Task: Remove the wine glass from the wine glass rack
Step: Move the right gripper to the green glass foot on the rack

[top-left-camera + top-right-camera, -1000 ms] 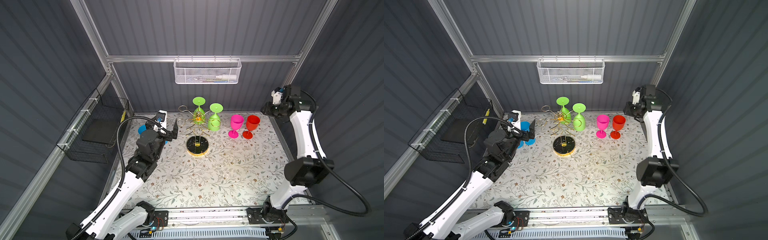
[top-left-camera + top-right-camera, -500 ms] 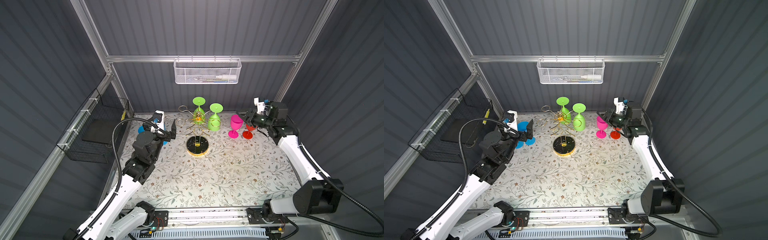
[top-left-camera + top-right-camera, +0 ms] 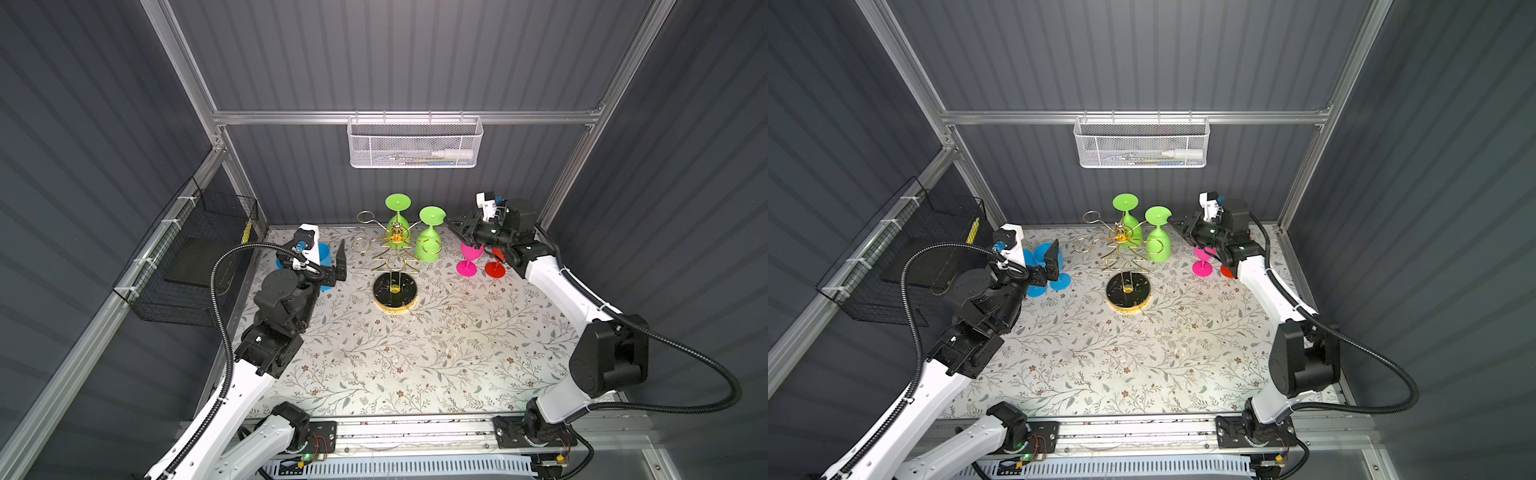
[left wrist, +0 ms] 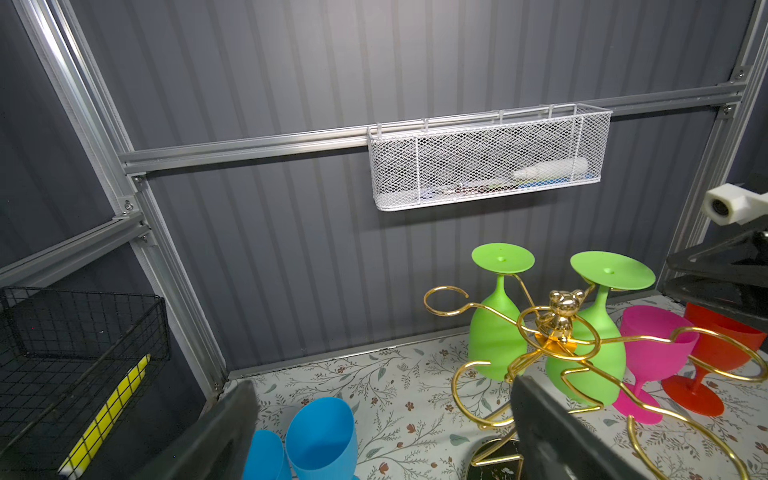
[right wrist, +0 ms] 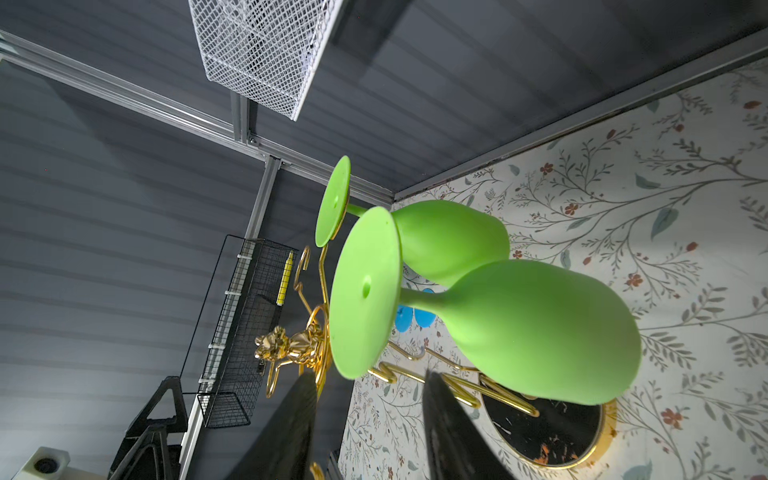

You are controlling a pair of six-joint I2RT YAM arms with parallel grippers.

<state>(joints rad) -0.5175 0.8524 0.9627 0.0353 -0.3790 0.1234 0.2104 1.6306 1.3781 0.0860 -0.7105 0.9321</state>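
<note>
Far back on the floral mat (image 3: 415,353), a smooth lime-green wine glass (image 3: 428,246) hangs inverted from the gold wire rack (image 3: 387,286); the right gripper (image 3: 455,230), jaws apart, hovers beside its foot, above a pink goblet (image 3: 467,268).

rack: gold wire wine glass rack (image 3: 394,291), black marbled base, is standing upright on tabletop (image 3: 415,357)
glasses: two lime-green wine glasses (image 3: 428,248) are hanging inverted from its arms

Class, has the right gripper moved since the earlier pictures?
Yes. In a top view the right gripper has swung left from the rear corner post, over the pink glass, toward the nearest green wine glass.
</note>
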